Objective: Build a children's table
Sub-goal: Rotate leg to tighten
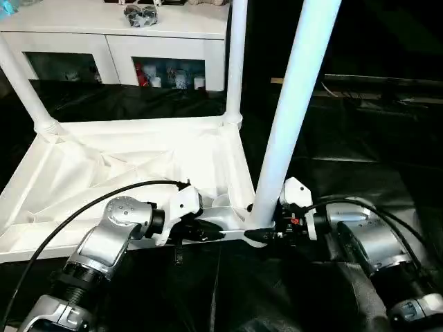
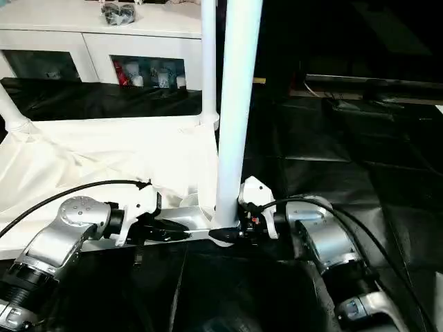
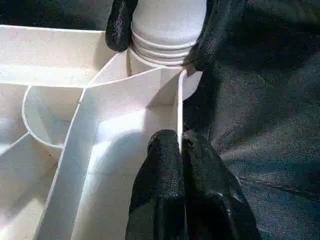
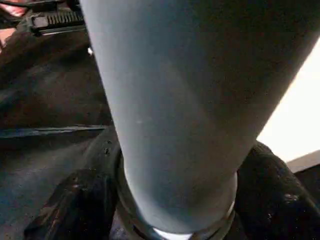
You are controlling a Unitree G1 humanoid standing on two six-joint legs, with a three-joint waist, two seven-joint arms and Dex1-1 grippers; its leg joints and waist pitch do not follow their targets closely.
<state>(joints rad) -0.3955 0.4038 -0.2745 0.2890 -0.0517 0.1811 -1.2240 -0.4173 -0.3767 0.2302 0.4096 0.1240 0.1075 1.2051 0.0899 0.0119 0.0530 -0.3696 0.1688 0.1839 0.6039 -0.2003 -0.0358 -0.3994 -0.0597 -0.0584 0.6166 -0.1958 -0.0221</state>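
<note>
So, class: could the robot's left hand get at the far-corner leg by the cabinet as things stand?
Probably not: the left hand is clamped shut on the tabletop's near rim, and that leg stands across the whole top.

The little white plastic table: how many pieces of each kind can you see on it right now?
White plastic tabletop, ribbed underside up: 1
White tapered tubular legs standing in its corner sockets: 3: near, far right, far left
Total: 4 pieces

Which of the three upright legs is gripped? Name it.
The near leg, standing in the corner socket closest to the robot: the right gripper closes round its base. The two far legs stand untouched.
</note>
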